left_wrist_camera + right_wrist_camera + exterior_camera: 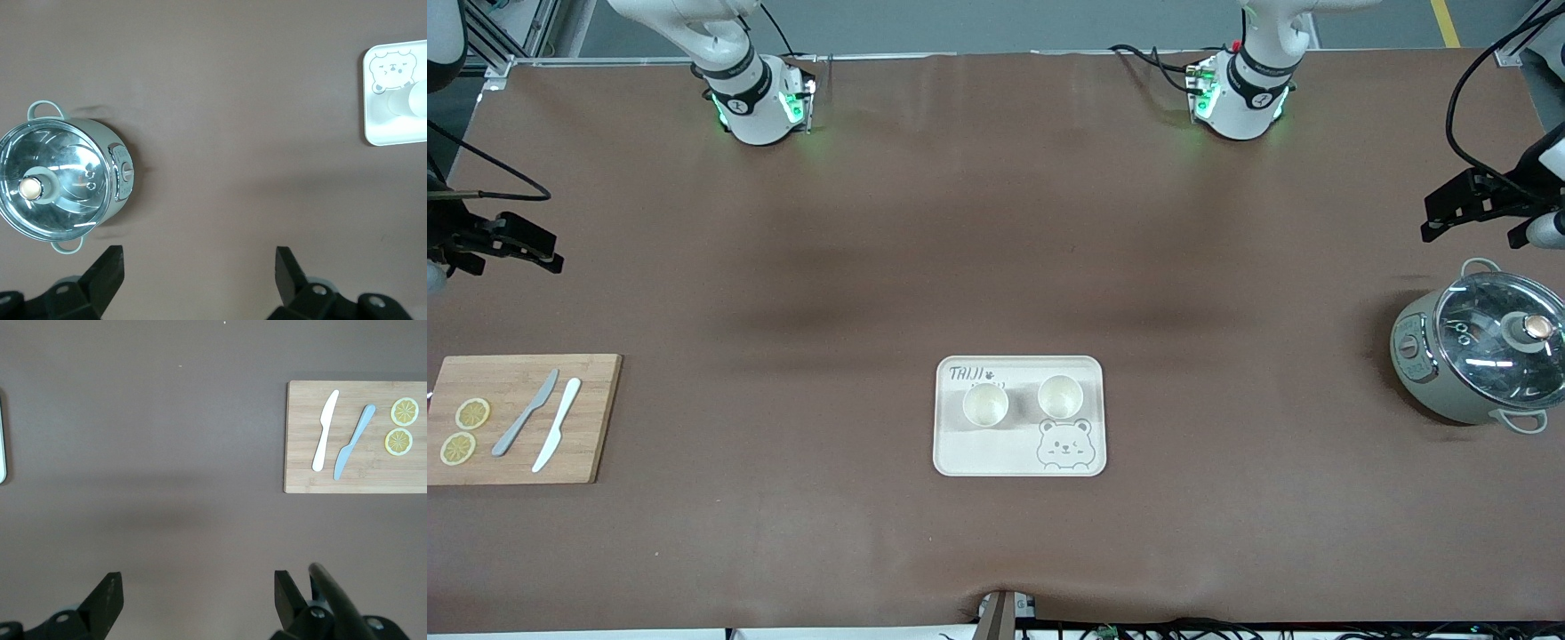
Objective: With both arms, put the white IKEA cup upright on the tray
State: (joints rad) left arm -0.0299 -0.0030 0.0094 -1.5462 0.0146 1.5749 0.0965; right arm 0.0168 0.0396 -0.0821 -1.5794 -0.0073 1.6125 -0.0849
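Two white cups [985, 404] [1060, 396] stand upright side by side on the cream bear tray [951, 462] in the middle of the table. My left gripper [1472, 233] is open and empty, up over the left arm's end of the table near the pot. In the left wrist view its gripper [199, 267] is over bare mat, with the tray [393, 133] at the frame's edge. My right gripper [516, 244] is open and empty over the right arm's end. In the right wrist view its gripper [198, 590] is also over bare mat.
A grey-green pot with a glass lid [1480, 356] [60, 180] stands at the left arm's end. A wooden cutting board [600, 427] [300, 433] with two knives and two lemon slices lies at the right arm's end. Brown mat covers the table.
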